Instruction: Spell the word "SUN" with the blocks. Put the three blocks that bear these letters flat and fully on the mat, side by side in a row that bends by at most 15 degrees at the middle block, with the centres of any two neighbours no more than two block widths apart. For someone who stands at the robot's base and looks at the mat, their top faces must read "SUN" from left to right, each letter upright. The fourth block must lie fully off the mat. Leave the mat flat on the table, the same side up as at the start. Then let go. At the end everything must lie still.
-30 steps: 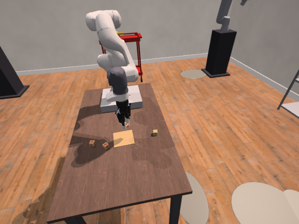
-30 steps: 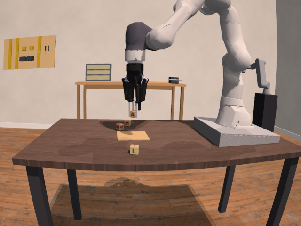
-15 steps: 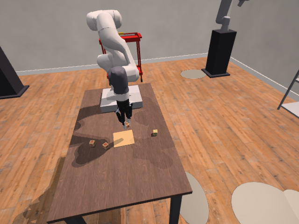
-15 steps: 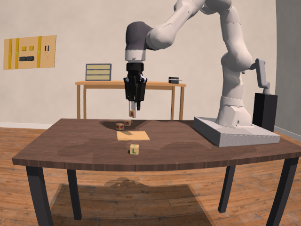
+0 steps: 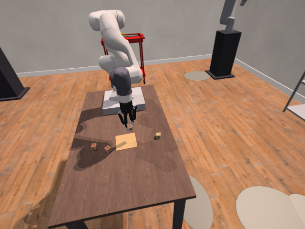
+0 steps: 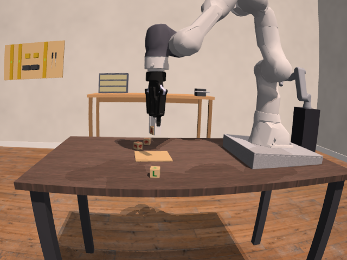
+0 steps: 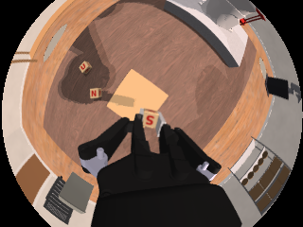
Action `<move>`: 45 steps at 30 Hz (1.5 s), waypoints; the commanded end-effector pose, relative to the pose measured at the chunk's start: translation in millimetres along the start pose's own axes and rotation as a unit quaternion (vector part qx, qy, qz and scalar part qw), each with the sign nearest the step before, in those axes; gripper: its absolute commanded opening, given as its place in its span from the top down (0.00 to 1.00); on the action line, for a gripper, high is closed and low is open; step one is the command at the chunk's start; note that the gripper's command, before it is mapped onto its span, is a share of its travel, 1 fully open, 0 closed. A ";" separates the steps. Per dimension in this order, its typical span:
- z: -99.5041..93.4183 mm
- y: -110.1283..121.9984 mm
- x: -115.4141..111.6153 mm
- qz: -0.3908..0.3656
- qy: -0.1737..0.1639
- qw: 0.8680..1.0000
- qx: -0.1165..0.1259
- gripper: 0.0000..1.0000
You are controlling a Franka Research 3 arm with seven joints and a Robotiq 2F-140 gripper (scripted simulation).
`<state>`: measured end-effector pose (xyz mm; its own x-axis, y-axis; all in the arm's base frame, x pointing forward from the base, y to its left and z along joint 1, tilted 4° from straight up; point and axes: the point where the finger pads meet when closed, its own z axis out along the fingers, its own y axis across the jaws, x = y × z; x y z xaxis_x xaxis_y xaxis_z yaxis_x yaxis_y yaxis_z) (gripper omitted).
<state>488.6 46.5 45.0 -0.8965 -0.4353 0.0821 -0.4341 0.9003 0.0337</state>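
the u block (image 5: 94, 146) (image 6: 146, 141) (image 7: 84, 67) and n block (image 5: 107, 149) (image 6: 137, 145) (image 7: 95, 93) sit on the table (image 5: 118, 177) (image 6: 111, 179) (image 7: 137, 38), left of the mat (image 5: 127, 138) (image 6: 156, 156) (image 7: 142, 90); the gripper (image 5: 129, 125) (image 6: 155, 129) (image 7: 149, 115), nearly closed, grips the s block (image 5: 130, 127) (image 6: 152, 130) (image 7: 150, 119) above the table; the l-sided block (image 5: 158, 135) (image 6: 154, 171) lies right.

Pale, mottled walls enclose a wood-plank floor — a red cart (image 5: 141, 54) (image 7: 253, 19) stands near one wall, a wooden bench (image 6: 151, 96) along another. A tan tool board (image 6: 34, 60) hangs there — dark shadows spread across the brown surface (image 5: 127, 177) (image 6: 92, 181) (image 7: 137, 38).
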 end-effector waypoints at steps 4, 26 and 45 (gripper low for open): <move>-1.7 0.6 -1.3 0.076 -0.003 0.997 -0.001 0.84; -6.1 5.1 -5.6 0.218 -0.009 0.976 -0.001 0.84; 1.1 5.1 -5.8 0.218 -0.009 0.976 -0.001 0.84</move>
<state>492.0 53.9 48.4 -0.9970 -0.0314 0.0714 -0.0314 0.9995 0.0009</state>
